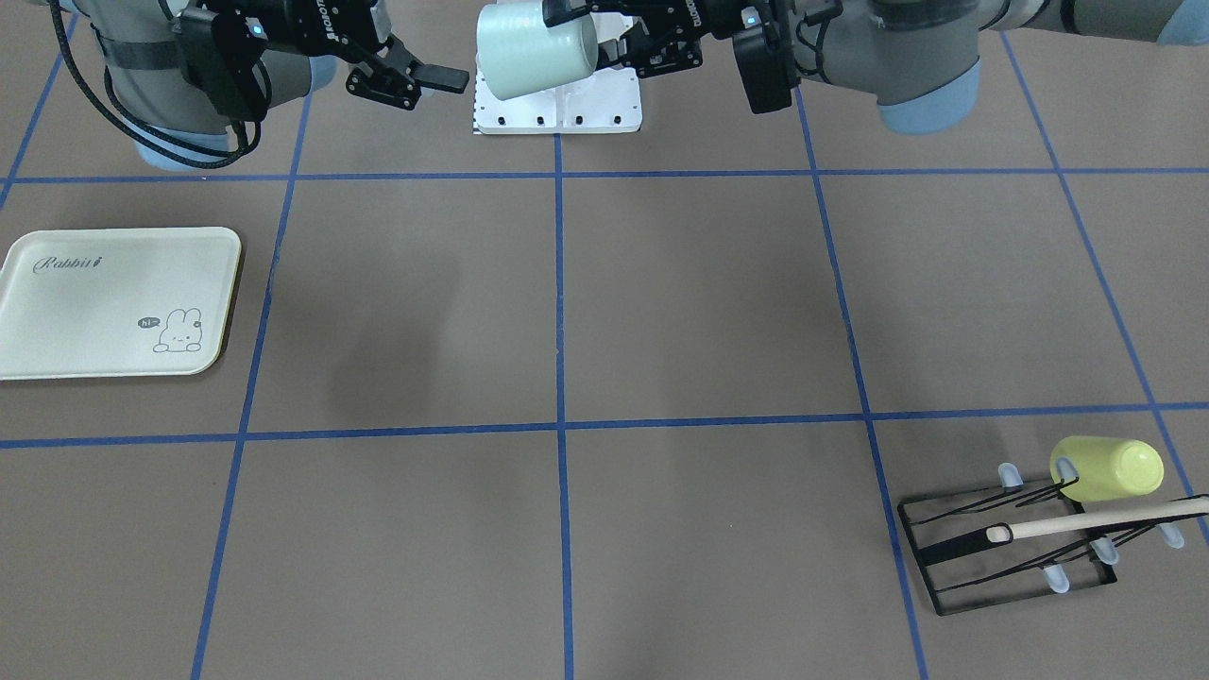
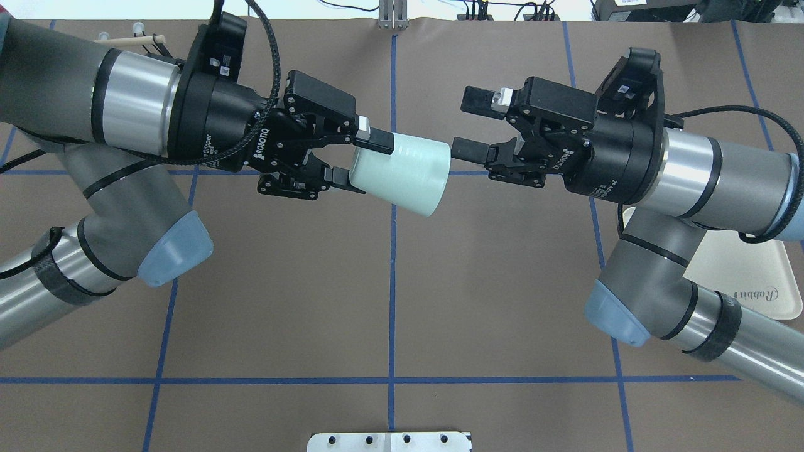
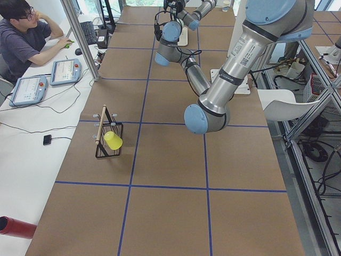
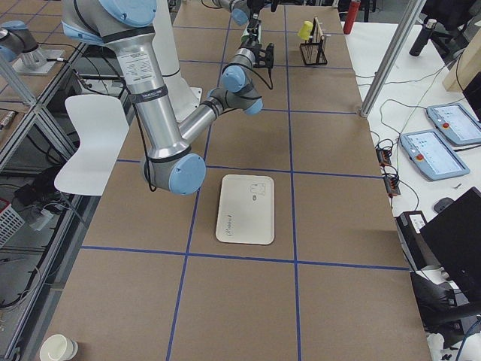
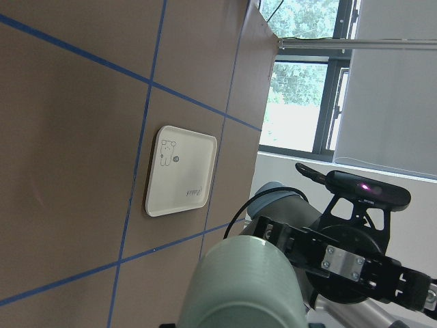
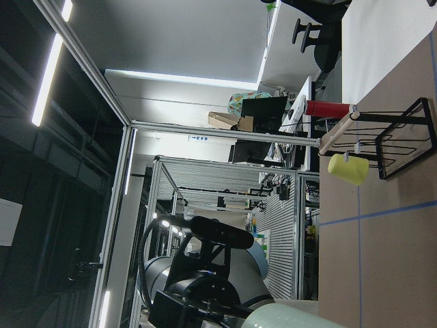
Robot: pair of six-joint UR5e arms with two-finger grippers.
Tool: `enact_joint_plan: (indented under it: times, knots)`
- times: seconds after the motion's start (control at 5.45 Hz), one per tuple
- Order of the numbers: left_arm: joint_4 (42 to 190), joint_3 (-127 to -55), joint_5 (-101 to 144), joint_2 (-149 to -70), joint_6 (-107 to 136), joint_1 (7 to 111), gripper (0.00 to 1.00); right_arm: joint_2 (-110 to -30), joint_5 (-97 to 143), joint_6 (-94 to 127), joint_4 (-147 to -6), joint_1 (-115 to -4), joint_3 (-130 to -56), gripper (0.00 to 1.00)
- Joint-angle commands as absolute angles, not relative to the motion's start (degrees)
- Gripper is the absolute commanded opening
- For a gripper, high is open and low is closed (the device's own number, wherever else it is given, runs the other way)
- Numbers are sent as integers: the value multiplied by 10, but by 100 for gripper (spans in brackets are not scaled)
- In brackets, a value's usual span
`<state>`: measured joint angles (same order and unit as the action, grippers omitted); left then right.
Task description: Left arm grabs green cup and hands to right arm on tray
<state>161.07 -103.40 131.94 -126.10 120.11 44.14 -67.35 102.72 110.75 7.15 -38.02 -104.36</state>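
The pale mint-green cup [image 2: 405, 172] is held sideways in the air over the table's middle. My left gripper [image 2: 363, 161] is shut on its narrow base end. The wide mouth points at my right gripper [image 2: 460, 124], which is open; its lower fingertip sits right at the cup's rim, and I cannot tell if it touches. In the front view the cup [image 1: 534, 49] hangs between the left gripper [image 1: 578, 28] and the right gripper [image 1: 430, 83]. The cream Rabbit tray [image 1: 118, 302] lies empty on the right arm's side, partly hidden under that arm in the overhead view [image 2: 754, 276].
A black wire rack [image 1: 1011, 557] with a wooden stick and a yellow-green cup [image 1: 1105, 469] stands on the left arm's side, far from the robot. A white mounting plate [image 1: 557, 109] lies at the robot's base. An operator sits at a desk beyond the table.
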Motion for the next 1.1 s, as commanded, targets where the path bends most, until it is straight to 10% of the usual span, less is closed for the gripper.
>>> enact_joint_plan:
  times: [0.0, 0.92]
  knots:
    - [1619, -1034, 1321, -1270, 1221, 443, 11, -671, 1041, 1110, 72, -380, -1048, 99]
    - [1619, -1034, 1319, -1279, 1231, 442, 11, -670, 1049, 1129, 69, -379, -1069, 94]
